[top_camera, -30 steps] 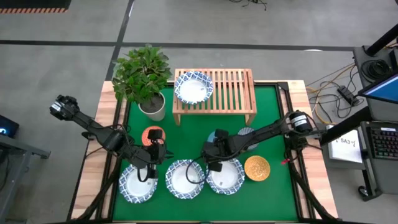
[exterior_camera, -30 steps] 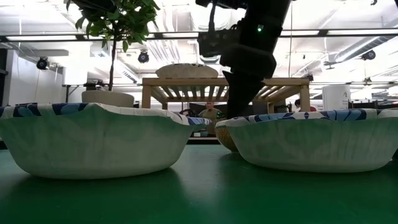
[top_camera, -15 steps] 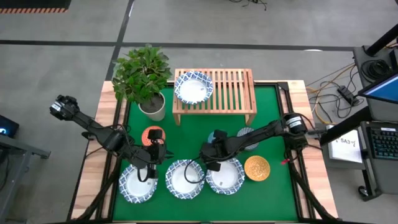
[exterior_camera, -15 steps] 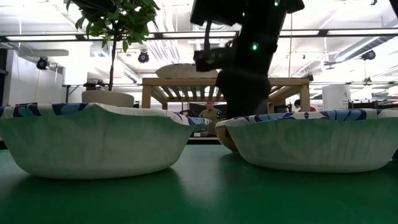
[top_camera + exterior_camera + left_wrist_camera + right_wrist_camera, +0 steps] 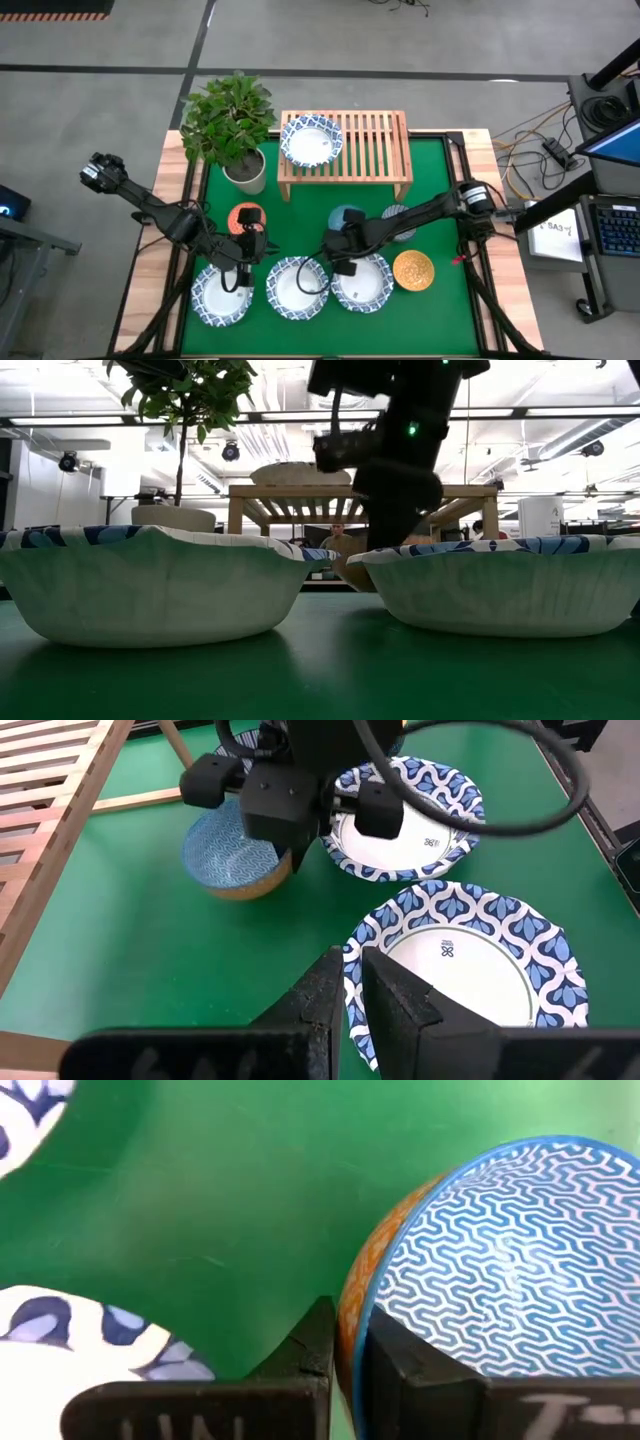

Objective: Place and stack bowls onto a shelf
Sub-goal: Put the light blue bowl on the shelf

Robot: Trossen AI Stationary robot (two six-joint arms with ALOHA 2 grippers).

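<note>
The right end effector (image 5: pixel 345 1350) had clenched on the rim of the light blue bowl (image 5: pixel 500 1270), which sat directly ahead of it, and that thin edge grip could slip when lifted.

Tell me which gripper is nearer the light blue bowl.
Right. The right gripper is shut on the light blue bowl at its rim; the left gripper hovers apart, over a white bowl.
</note>
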